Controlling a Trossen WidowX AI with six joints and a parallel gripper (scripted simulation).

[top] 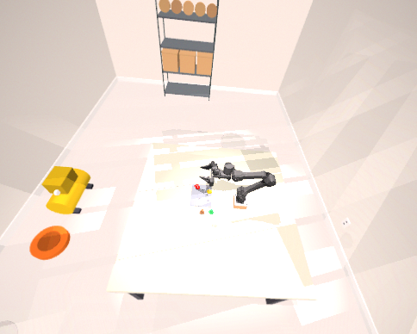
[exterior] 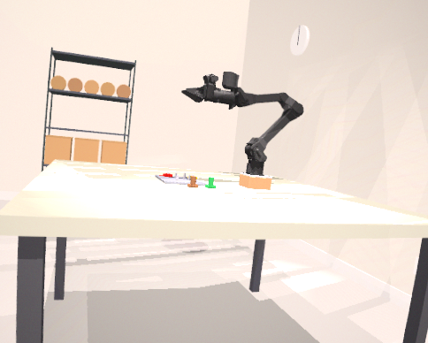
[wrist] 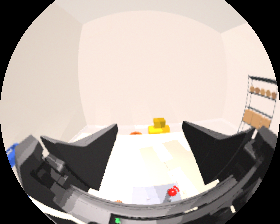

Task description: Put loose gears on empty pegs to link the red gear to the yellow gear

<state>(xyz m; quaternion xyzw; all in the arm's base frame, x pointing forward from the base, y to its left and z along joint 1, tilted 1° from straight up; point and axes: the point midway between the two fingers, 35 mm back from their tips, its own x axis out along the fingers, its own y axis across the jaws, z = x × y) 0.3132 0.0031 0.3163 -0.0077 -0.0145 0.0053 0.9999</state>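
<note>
Hand Open and High, Two Gears Loose on the Table

My hand (top: 206,173) (exterior: 185,92) (wrist: 150,126) is open, its two fingers spread wide with nothing between them. I hold it well above the table (top: 172,258) (exterior: 212,225) (wrist: 127,162), pointing out sideways rather than down. My arm (top: 254,176) (exterior: 283,119) reaches up and across from an orange and white block (top: 240,207) (exterior: 255,181) on the tabletop.

Below and near my hand in the overhead view lies the grey board (top: 198,201) (exterior: 165,182) (wrist: 145,192). The red gear (top: 196,187) (exterior: 167,175) (wrist: 172,192) sits on it toward one corner. The yellow gear (top: 208,191) is on the board too, apart from the red one. Pale short pegs (exterior: 184,176) stand up from the board.

Just beside the board, off its edge, the brown gear (top: 202,212) (exterior: 193,181) and the green gear (top: 211,212) (exterior: 210,182) (wrist: 117,220) stand upright on the table, near each other but not touching.

Farther out, a yellow machine (top: 68,189) (wrist: 159,128) and an orange ring (top: 36,251) are on the floor, a shelf unit (top: 187,15) (exterior: 93,58) (wrist: 262,79) holds boxes and round things by the wall, and a clock (exterior: 300,40) hangs high up.
</note>
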